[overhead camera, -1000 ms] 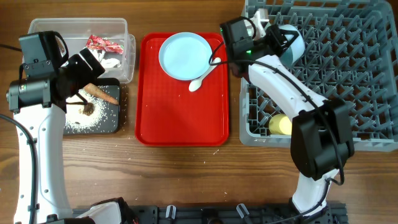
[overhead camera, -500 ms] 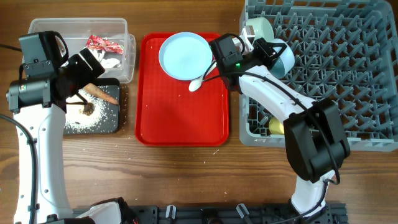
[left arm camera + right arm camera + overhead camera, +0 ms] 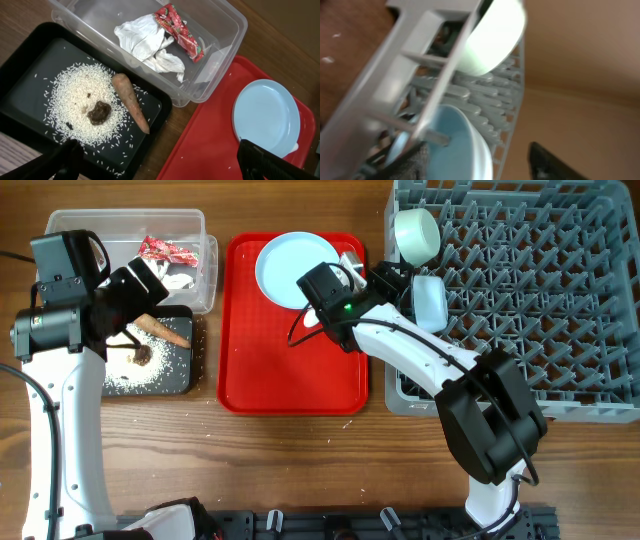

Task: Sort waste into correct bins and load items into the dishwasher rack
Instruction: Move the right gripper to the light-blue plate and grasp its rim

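Note:
My right gripper (image 3: pixel 392 280) is open at the left edge of the grey dishwasher rack (image 3: pixel 560 330). Right beside it a pale blue bowl (image 3: pixel 428 300) stands on edge among the pegs. In the right wrist view the bowl (image 3: pixel 465 150) sits between my spread fingers, with a gap to the right one. A mint green bowl (image 3: pixel 417 235) lies in the rack's far left corner. The pale blue plate (image 3: pixel 290 265) rests on the red tray (image 3: pixel 290 370). My left gripper (image 3: pixel 165 165) hangs open above the black tray (image 3: pixel 30 60) of rice (image 3: pixel 75 95), carrot stick (image 3: pixel 130 102) and brown lump (image 3: pixel 99 111).
The clear tub (image 3: pixel 225 20) behind the black tray holds a red wrapper (image 3: pixel 180 30) and a crumpled tissue (image 3: pixel 145 42). My right arm crosses the red tray's far right corner and partly hides the spoon. A few rice grains lie on the wood near the tray.
My right gripper has opened and let go of the pale blue bowl, which now stands in the rack. The right wrist has swung left over the red tray. The left arm has not moved.

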You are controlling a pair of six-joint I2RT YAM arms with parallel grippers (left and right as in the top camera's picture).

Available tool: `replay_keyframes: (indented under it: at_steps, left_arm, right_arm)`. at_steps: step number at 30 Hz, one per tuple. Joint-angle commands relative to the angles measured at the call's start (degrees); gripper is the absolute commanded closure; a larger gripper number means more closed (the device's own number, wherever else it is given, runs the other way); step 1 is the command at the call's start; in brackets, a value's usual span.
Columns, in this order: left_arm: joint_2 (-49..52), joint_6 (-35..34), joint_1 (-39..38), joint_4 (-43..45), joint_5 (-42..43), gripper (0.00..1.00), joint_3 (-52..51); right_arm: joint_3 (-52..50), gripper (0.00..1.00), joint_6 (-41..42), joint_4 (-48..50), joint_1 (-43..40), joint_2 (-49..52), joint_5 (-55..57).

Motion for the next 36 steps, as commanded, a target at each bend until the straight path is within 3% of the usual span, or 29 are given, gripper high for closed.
replay_keyframes:
  at_steps: [1, 4, 7, 10, 13, 16, 19, 22, 25, 36]
  left_arm:
    - [-0.7, 0.7, 0.1, 0.1, -0.5, 0.0, 0.4]
    - [-0.7, 0.7, 0.1, 0.1, -0.5, 0.0, 0.4]
    - [-0.7, 0.7, 0.1, 0.1, -0.5, 0.0, 0.4]
    - [-0.7, 0.7, 0.1, 0.1, -0.5, 0.0, 0.4]
    - [-0.7, 0.7, 0.1, 0.1, -0.5, 0.0, 0.4]
    - [-0.7, 0.7, 0.1, 0.1, -0.5, 0.0, 0.4]
    - [-0.7, 0.7, 0.1, 0.1, -0.5, 0.0, 0.4]
    - [-0.7, 0.7, 0.1, 0.1, -0.5, 0.0, 0.4]
    - [-0.7, 0.7, 0.1, 0.1, -0.5, 0.0, 0.4]
    - [-0.7, 0.7, 0.1, 0.1, -0.5, 0.0, 0.4]
  right_arm:
    - [0.7, 0.26, 7.4, -1.3, 0.0, -0.6, -5.0]
    - [3.7, 0.19, 8.5, -1.3, 0.0, -3.5, -13.4]
    - [7.9, 0.13, 10.7, -0.7, 0.0, -7.9, -29.6]
    - [9.4, 0.14, 17.3, 4.4, 0.0, -11.6, -52.0]
    - [9.0, 0.22, 25.6, 9.0, 0.0, -11.0, -62.8]
    - [8.0, 0.43, 41.8, 13.0, -0.1, -7.9, -58.6]
    - [7.9, 0.44, 58.7, 12.2, -0.1, -3.3, -48.0]
    - [7.9, 0.53, 71.2, 12.3, -0.1, 2.5, -45.8]
    - [7.9, 0.6, 73.4, 12.3, -0.1, 6.8, -44.7]
    - [7.9, 0.69, 74.8, 11.0, -1.9, 9.9, -44.8]
